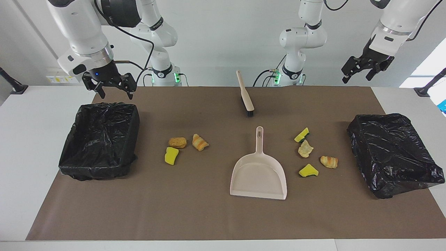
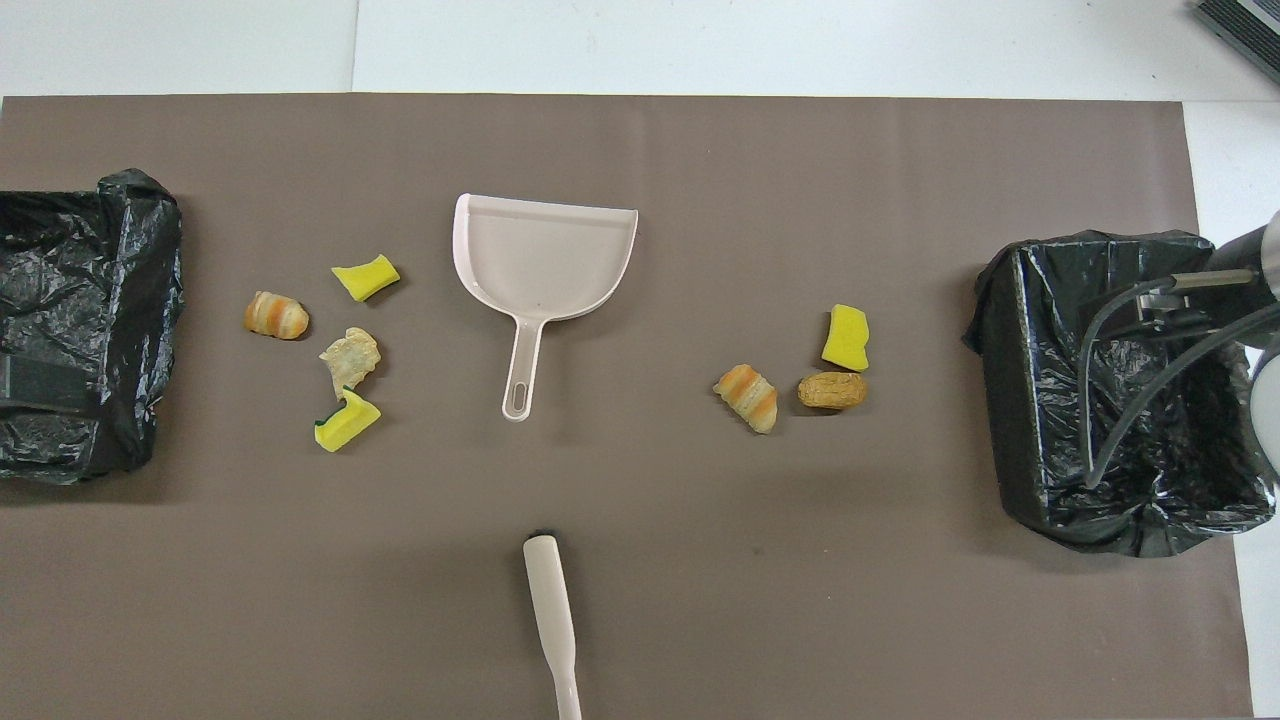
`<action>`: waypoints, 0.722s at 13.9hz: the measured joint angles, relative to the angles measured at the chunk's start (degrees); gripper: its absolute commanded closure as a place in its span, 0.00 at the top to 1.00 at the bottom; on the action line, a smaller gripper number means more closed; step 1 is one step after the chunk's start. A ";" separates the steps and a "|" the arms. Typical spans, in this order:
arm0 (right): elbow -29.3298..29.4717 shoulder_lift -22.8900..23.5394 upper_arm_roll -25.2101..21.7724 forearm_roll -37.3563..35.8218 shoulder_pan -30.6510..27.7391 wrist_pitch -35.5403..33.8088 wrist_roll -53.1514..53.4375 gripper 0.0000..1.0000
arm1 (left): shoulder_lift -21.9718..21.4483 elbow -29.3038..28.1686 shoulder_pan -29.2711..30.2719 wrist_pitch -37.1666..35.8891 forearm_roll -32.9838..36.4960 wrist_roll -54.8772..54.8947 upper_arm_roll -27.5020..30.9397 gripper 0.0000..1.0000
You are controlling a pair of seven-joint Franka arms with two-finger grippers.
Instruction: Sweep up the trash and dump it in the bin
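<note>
Brush (image 1: 245, 94): handle toward robots, between both bases. Right gripper (image 1: 112, 87) spread, over bin (image 1: 99, 139) edge. Left gripper (image 1: 362, 68) spread, raised, empty.

Facing view: high camera across table, looks toward robots, whole mat (image 1: 209, 216) in frame, both arm bases at top. Overhead view: camera high above robots' end, looks forward and steeply down, closer in, arms mostly out of frame. Shared: mat, dustpan (image 1: 258, 177) (image 2: 545, 255), brush (image 1: 245, 92) (image 2: 552, 620), both bins. Views half a turn apart.
</note>
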 measured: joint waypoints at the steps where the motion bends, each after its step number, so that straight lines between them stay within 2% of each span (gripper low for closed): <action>1: -0.31 0.01 0.00 0.00 0.00 0.65 0.00 1.00 | -0.16 -0.14 -0.42 -0.74 -0.52 -0.30 -0.37 1.00; 6: -2.56 0.02 0.34 0.01 0.13 4.10 0.00 1.00 | -3.15 -5.87 -7.67 -0.60 -2.90 -13.22 -2.05 1.00; 10: -2.74 0.01 0.30 0.01 0.17 4.17 0.00 1.00 | -7.61 -15.17 -18.96 4.99 -3.62 -27.38 -2.27 1.00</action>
